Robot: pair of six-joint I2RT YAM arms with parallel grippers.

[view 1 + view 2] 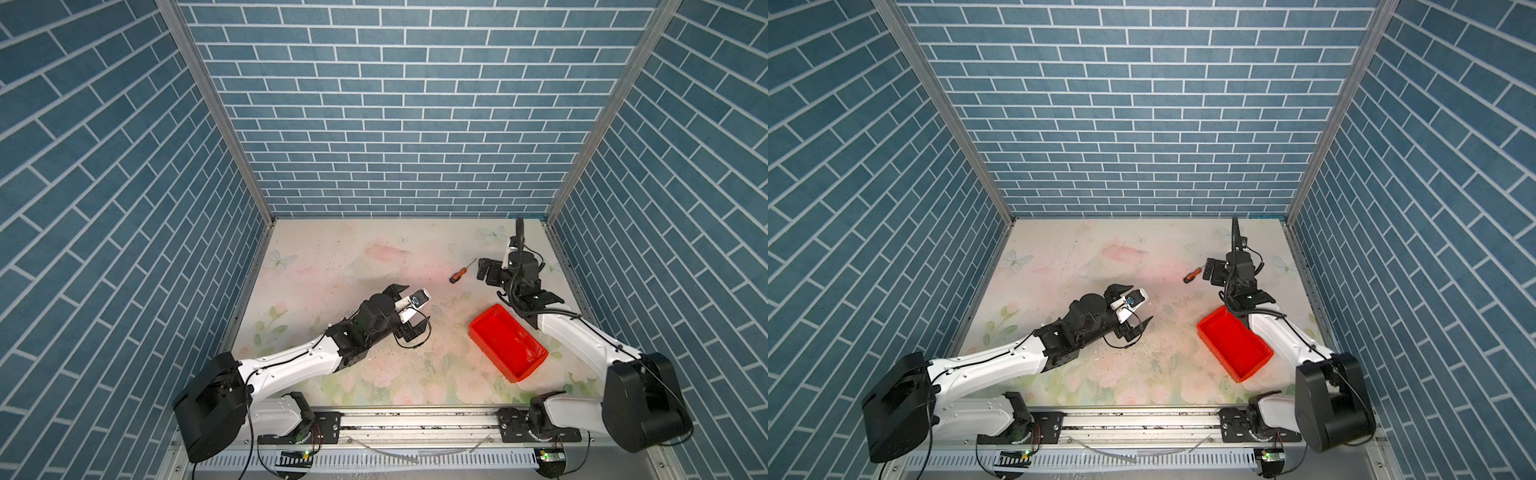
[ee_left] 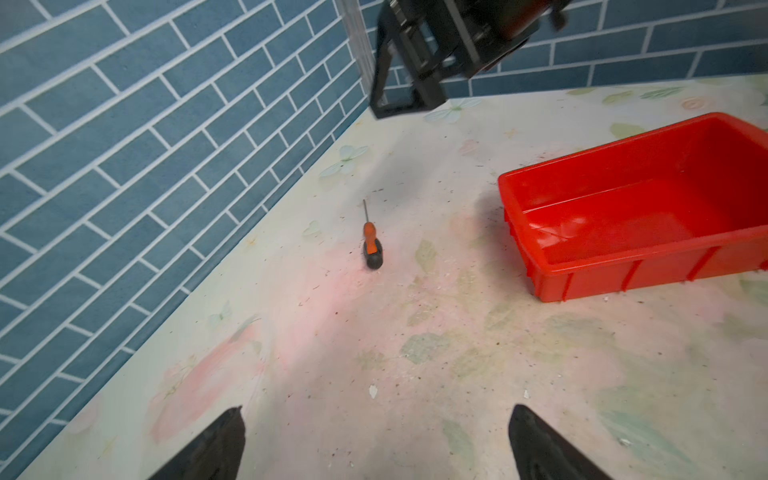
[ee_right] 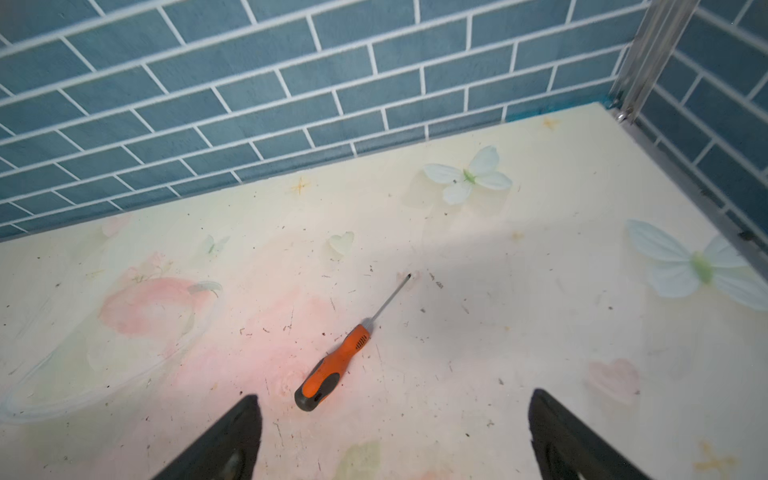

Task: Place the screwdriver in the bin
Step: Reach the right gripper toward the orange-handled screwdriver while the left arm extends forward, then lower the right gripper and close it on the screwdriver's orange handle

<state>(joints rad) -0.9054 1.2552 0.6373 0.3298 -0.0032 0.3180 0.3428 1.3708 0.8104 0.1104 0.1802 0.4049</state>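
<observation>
The screwdriver [image 1: 459, 274] [image 1: 1192, 275], with its orange handle, black butt and thin shaft, lies flat on the floral table at the back right. In the right wrist view the screwdriver [image 3: 332, 365] lies just ahead of the jaws, nearer one finger, untouched. My right gripper [image 1: 481, 271] [image 1: 1207, 270] [image 3: 392, 397] hangs open just right of it. The red bin [image 1: 507, 343] [image 1: 1235, 347] [image 2: 623, 216] sits empty, nearer the front, beside the right arm. My left gripper [image 1: 415, 309] [image 1: 1140, 305] [image 2: 376, 409] is open and empty at mid-table, facing the screwdriver [image 2: 371, 245].
Blue brick-pattern walls close the table on three sides; the back wall [image 3: 291, 104] is close behind the screwdriver. A metal rail [image 1: 415, 424] with the arm bases runs along the front edge. Small dark specks litter the tabletop.
</observation>
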